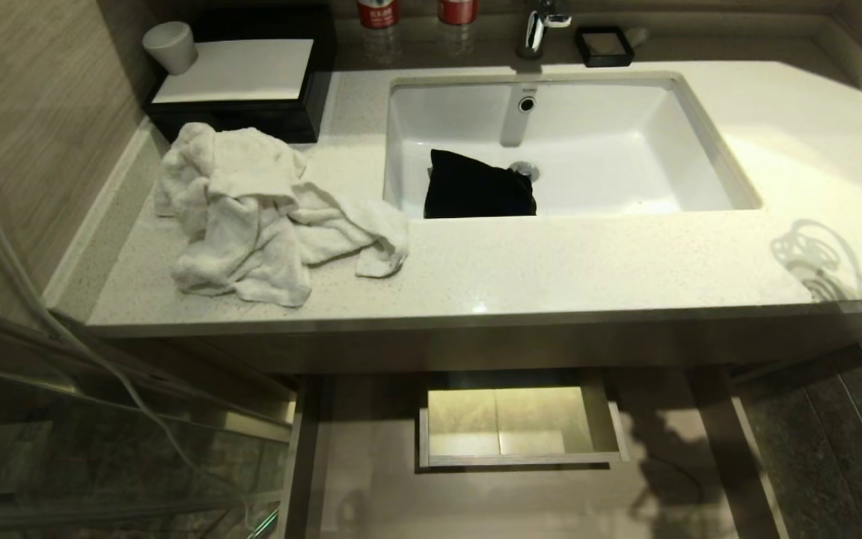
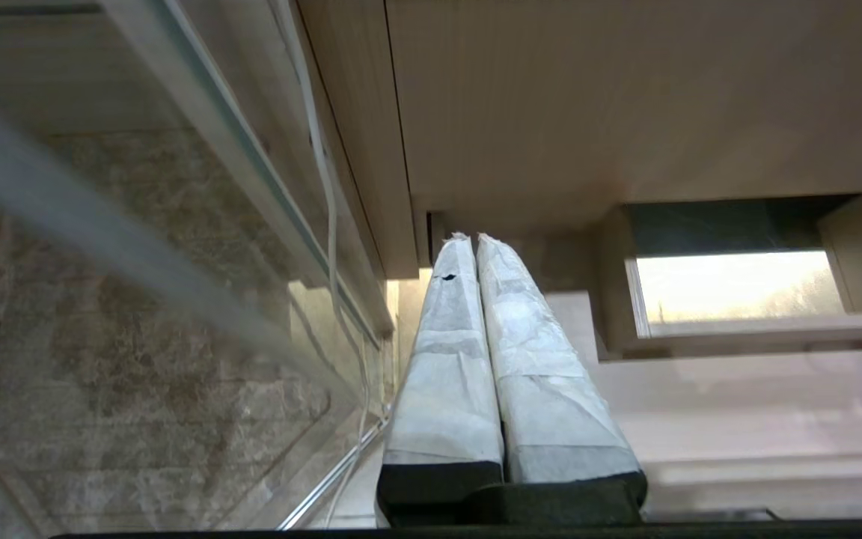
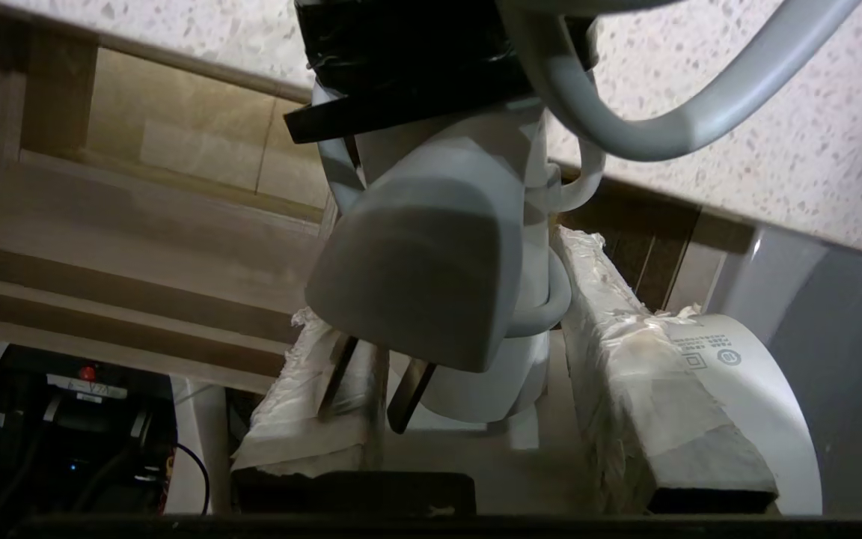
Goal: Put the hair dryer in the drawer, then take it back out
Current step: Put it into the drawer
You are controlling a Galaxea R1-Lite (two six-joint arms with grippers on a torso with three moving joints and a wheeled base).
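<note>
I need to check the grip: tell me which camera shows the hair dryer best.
The right wrist view: the hair dryer fills it, clamped in the right claw with its plug and cord bundled on top. The head view and left wrist view show none of it.

Crumpled white towel [image 1: 266,213] sits left of center on the countertop [image 1: 551,262], black pouch [image 1: 478,187] in the sink [image 1: 625,142], tissue box [image 1: 240,71] and grey cup [image 1: 170,45] upper left, faucet [image 1: 543,26] top.

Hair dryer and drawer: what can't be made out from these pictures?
- Hair dryer, right wrist view: its barrel end is hidden behind its plug and cord.
- Drawer, head view: the bottom edge cuts off its front.
- Right gripper: outside the head view.
- Black item in sink: unidentifiable.
</note>
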